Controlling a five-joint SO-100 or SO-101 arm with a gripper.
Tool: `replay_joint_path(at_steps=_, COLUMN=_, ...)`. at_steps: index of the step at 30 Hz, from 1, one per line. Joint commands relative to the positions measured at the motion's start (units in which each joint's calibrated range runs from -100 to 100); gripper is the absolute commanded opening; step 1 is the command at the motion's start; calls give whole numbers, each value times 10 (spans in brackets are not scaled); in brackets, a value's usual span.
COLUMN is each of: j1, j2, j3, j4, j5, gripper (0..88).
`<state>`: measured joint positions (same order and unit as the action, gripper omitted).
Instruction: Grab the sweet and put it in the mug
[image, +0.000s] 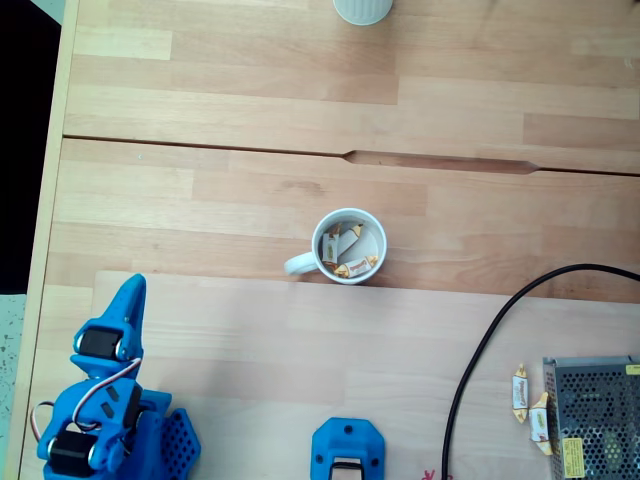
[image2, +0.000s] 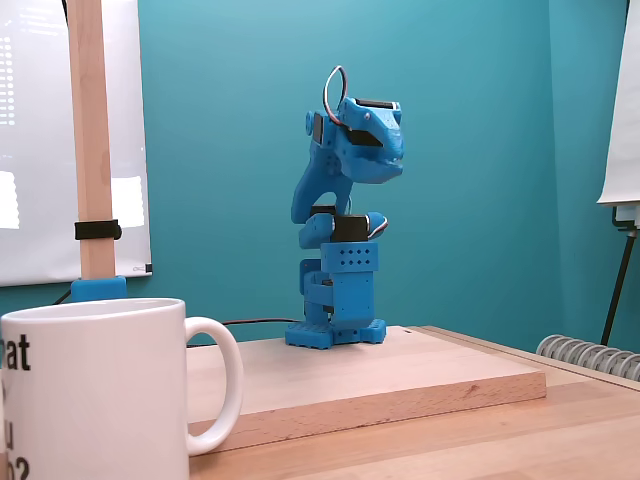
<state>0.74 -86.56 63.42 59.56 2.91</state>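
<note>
Several tiny cream-wrapped sweets (image: 352, 266) lie inside the small round white ceramic mug (image: 378, 262) at the centre of the top-down fixed view, and two more sweets (image: 520, 390) sit at lower right beside a perforated metal box (image: 595, 400). From the side fixed view, the mug (image2: 100, 390) fills the lower left with its contents hidden, and the folded blue arm's gripper (image2: 385, 160) seems pressed together and empty.

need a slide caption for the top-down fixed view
White mug holding wrapped sweets at table centre, blue arm folded at lower left.
</note>
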Motion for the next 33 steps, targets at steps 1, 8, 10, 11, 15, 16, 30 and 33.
replay_joint_path(at_steps=1, j1=16, j2=40, j3=-74, j4=22, j5=2, gripper=32)
replay_joint_path(at_steps=8, j1=43, j2=90, j3=-120, j4=25, j5=2, gripper=32)
replay_joint_path(at_steps=10, j1=54, j2=102, j3=-119, j4=25, j5=2, gripper=32)
replay_joint_path(at_steps=11, j1=60, j2=110, j3=-119, j4=25, j5=3, gripper=32)
replay_joint_path(at_steps=15, j1=89, j2=146, j3=-120, j4=25, j5=19, gripper=32)
replay_joint_path(at_steps=16, j1=96, j2=152, j3=-120, j4=25, j5=25, gripper=32)
replay_joint_path(at_steps=30, j1=165, j2=173, j3=-120, j4=24, j5=57, gripper=32)
replay_joint_path(at_steps=33, j1=176, j2=174, j3=-126, j4=24, j5=57, gripper=33)
